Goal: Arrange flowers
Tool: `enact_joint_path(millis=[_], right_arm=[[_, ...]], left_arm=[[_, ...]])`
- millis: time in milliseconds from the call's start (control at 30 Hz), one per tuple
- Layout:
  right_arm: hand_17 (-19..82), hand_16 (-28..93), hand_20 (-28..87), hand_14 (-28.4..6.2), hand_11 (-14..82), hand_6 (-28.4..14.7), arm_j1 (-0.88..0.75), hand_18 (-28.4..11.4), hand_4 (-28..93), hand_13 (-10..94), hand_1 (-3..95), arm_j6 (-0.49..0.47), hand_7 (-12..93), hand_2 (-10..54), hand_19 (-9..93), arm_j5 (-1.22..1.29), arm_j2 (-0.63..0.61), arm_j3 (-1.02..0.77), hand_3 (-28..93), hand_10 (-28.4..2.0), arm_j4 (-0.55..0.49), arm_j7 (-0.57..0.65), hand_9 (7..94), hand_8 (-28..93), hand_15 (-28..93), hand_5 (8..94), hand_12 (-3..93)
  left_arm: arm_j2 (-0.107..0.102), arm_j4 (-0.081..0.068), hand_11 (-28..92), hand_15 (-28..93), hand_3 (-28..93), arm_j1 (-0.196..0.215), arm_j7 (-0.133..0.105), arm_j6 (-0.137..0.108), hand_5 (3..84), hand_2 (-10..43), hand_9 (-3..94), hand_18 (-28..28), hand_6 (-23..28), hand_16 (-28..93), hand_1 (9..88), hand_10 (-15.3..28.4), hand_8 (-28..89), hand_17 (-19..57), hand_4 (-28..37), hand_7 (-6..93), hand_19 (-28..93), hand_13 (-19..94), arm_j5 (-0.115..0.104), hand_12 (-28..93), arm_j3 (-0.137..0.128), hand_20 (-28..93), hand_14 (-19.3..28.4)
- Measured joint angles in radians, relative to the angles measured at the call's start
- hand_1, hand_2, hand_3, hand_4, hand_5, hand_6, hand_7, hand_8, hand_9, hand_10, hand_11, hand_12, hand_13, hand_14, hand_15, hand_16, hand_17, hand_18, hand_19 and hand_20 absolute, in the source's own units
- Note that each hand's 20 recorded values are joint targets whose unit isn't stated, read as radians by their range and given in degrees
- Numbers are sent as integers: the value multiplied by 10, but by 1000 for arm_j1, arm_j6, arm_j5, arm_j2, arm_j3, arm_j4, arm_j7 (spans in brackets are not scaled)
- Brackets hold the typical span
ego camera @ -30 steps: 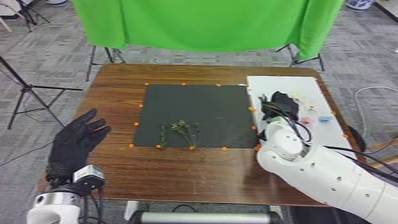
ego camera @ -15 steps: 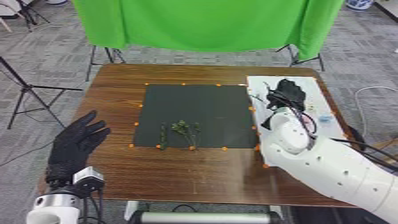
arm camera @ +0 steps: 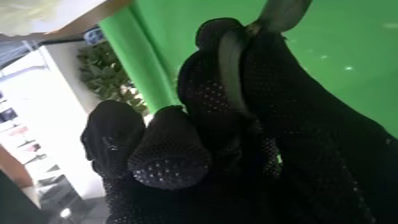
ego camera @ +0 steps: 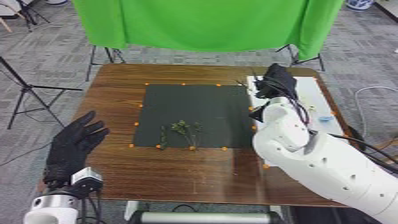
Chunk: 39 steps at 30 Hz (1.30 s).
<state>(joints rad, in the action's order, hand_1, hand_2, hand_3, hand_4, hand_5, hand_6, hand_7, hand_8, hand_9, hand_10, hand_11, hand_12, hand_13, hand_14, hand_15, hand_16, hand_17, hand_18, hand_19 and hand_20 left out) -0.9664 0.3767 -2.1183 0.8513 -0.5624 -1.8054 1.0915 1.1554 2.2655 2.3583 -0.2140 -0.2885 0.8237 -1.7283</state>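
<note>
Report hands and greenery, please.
Right hand pinching piece of greenery. Left hand open beside dark mat. Green sprigs lying on mat. Right arm covers part of white sheet.

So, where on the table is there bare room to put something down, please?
Bare: the dark mat beyond the green sprigs, and the wooden table before the mat, between left hand and right arm. Crowded: the white sheet, with right hand and flowers.

The brown wooden tabletop carries a dark mat near its middle and, just beside it on the right, a white sheet — both with small orange markers along their edges.
</note>
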Motion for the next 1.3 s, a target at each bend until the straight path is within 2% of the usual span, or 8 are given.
enact_joint_path(millis=[333,767,1067,1300], right_arm=[[509,190,663,-91,535,-37,-207,-265,-280,836,460,-69,287,-95,932,83,72,-135,899,-134,-136,-107,852,221,823,879,268],[503,185,658,-93,547,-35,-265,-262,-280,825,459,-82,298,-95,932,92,116,-65,889,-139,-98,-86,838,209,823,868,264],[487,171,643,-96,587,-35,-264,-255,-266,814,439,-107,350,-95,932,133,124,-65,870,-143,-78,-75,820,132,829,845,220],[482,170,642,-100,595,-38,-270,-255,-271,806,407,-139,344,-89,932,145,126,-78,862,-147,-69,-61,812,101,831,846,214]], left_arm=[[1,2,314,557,814,13,-1,-2,410,64,388,237,108,-96,251,202,-104,-81,-214,162,601,290,0,103,-1,18,266],[4,1,313,556,816,8,5,-2,411,62,388,237,109,-96,251,203,-104,-81,-214,162,601,290,0,103,0,17,266],[5,1,317,573,816,1,9,-1,413,64,394,237,111,-99,251,206,-103,-80,-213,161,602,303,1,103,-1,17,270],[5,1,319,574,815,1,12,-1,413,64,392,237,112,-101,252,204,-103,-80,-214,159,602,300,1,103,-1,17,270]])
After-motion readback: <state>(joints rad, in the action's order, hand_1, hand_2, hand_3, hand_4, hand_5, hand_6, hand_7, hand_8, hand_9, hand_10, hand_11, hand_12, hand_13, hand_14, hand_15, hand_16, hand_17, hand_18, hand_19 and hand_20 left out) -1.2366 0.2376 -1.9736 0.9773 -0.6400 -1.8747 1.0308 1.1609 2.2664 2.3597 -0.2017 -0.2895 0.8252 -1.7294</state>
